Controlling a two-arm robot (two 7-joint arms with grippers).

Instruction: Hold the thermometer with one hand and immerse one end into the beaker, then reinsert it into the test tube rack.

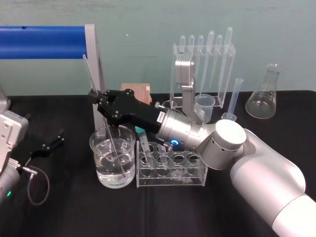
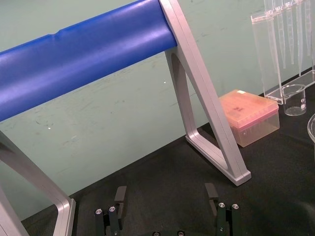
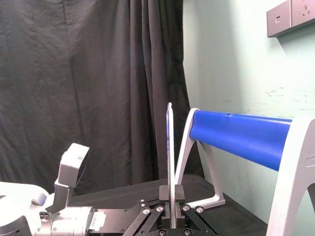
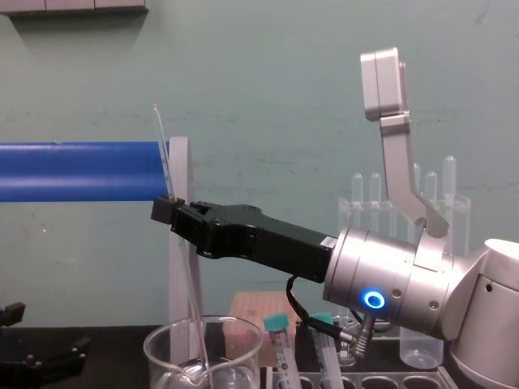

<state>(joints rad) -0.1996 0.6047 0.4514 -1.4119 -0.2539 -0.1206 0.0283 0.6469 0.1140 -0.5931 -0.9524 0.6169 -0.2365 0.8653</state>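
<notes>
Now the black right claw point(image 1: 94, 97) pinches the thin glass thermometer point(image 1: 109, 136), leaning, tip in the wide clear beaker point(image 1: 97, 158); the pale holed test tube rack point(image 1: 170, 170) stands just right of it. The left claw point(image 1: 55, 140) lies spread, apart.

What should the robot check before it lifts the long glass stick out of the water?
1. Grip: the right pincer is shut on the thermometer. Ok.
2. Dip: the thermometer's lower end is inside the beaker, down in the water. Ok.
3. Tilt: the thermometer leans and does not stand straight, so it may brush the rim on the way up. Not ok.
4. Landing spot: the test tube rack stands right beside the beaker, with holes that look free. Ok.
5. Path: the teal-capped tubes stand at the rack's end nearest the beaker. Cannot tell if they will block.
6. Other arm: the left pincer is open and parked far left. Ok.
</notes>
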